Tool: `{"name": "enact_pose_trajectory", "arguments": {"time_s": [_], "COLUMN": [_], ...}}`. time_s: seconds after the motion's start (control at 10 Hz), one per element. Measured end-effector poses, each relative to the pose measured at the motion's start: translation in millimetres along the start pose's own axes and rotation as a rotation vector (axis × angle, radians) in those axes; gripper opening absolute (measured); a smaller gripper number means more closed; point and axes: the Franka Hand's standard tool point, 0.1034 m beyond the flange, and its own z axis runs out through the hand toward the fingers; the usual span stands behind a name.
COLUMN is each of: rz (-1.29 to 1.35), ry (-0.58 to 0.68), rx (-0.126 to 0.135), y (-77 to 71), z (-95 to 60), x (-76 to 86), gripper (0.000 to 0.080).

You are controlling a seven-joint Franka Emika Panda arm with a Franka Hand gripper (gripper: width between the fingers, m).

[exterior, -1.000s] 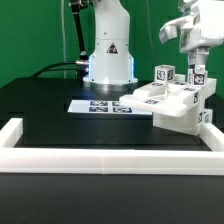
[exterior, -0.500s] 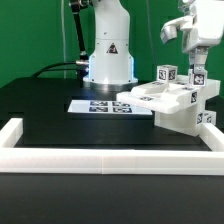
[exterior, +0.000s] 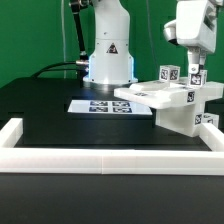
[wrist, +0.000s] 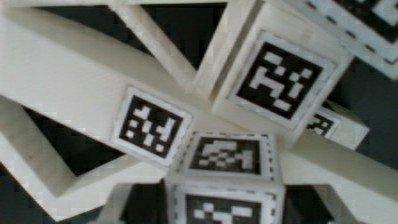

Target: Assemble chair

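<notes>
- White plastic makes up the chair (exterior: 178,103), a blocky, partly joined assembly that is seen on the black table (exterior: 60,105) at the exterior view's right, directly under the gripper (exterior: 195,72).
- At the gripper, the fingers are drawn close together on an upright tagged part at the top of the chair; the jaws are narrowly closed around it, and the fingertips themselves are partly hidden by the tagged blocks.
- Just beside the gripper, toward the exterior view's left, a small tagged block (exterior: 166,73) is seen standing on the chair.
- Below the gripper, a flat panel (exterior: 150,95) of the chair is seen jutting out toward the exterior view's left, slightly tilted, above a thicker white block that rests on the table.
- Farther from the gripper, past the panel's tip, the marker board (exterior: 100,105) is seen lying flat on the table, close to the chair; whether they touch cannot be told.
- Behind the board, well apart from the gripper, the robot base (exterior: 108,50) is seen.
- A low white border rail (exterior: 110,140) is seen along the near edge of the table, apart from the gripper and the chair.
- In the wrist view, white bars and several black-and-white tags (wrist: 278,72) of the chair fill the picture at close range; the fingers are shown at the bottom, on both sides of a tagged block.
</notes>
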Motion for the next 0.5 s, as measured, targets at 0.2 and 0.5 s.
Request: {"name": "enact_pose_trajectory", "arguments": {"time_s": [0.2,0.5], "rz": [0.146,0.349], "ry": [0.0,0.0], "rx": [0.0,0.001], "y": [0.0,-0.1], "z": [0.1,0.0], "x": [0.0,0.1], "gripper": [0.029,0.029]}}
